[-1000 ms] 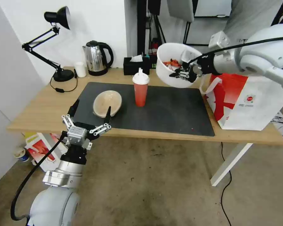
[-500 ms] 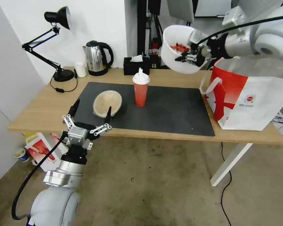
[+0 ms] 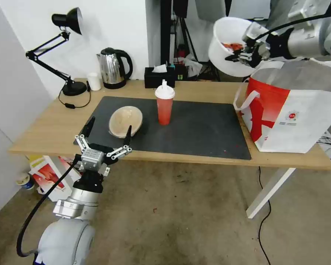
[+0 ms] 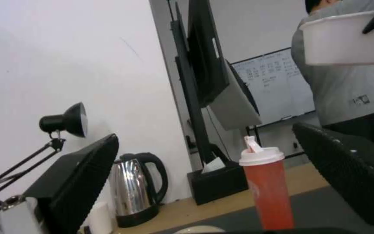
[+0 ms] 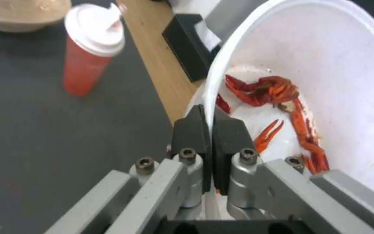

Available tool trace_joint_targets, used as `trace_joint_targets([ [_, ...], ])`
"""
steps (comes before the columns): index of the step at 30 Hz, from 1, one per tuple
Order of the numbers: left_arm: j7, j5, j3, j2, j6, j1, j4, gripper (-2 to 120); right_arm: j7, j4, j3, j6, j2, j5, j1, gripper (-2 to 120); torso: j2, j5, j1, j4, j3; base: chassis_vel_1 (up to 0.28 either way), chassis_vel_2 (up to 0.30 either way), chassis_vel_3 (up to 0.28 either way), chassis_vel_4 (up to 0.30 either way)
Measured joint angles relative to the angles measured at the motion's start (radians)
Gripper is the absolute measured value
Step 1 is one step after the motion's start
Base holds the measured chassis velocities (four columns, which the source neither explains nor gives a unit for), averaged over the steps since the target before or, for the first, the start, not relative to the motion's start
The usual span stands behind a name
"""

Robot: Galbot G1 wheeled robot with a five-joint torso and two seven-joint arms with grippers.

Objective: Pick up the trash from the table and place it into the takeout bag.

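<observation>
bowl (image 3: 228, 44) pinched at rim by right end effector (image 3: 242, 57) | probably just above takeout bag (image 3: 294, 110) edge

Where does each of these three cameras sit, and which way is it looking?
Head view: on the robot's head, looking down at the table, mat, bag; both arms show, left gripper open at the near edge, right gripper holding the white bowl high beside the bag.
Left wrist view: low at the table edge, looking across it to the kettle; its fingers frame the shot.
Right wrist view: above the table, looking down along its shut fingers pinching the bowl rim.
Shared: the red cup shows in all three.
</observation>
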Motion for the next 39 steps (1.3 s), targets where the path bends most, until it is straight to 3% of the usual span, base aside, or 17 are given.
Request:
trace_joint_targets([
  [18,0.000,0.001,-0.001,0.003,-0.002,-0.003,-0.001,100,-0.067,-0.092,0.150,0.047,-0.094,-0.113,-0.157,0,0.000,0.0001,0.000,-0.0001,0.000,0.000,0.000,0.000,0.000],
  [39,-0.001,0.006,-0.002,0.001,-0.013,0.003,0.003,100,-0.079,-0.262,0.223,0.131,-0.103,-0.202,-0.283,0,0.000,0.0000,0.000,0.0000,0.000,0.000,0.000,0.000,0.000],
])
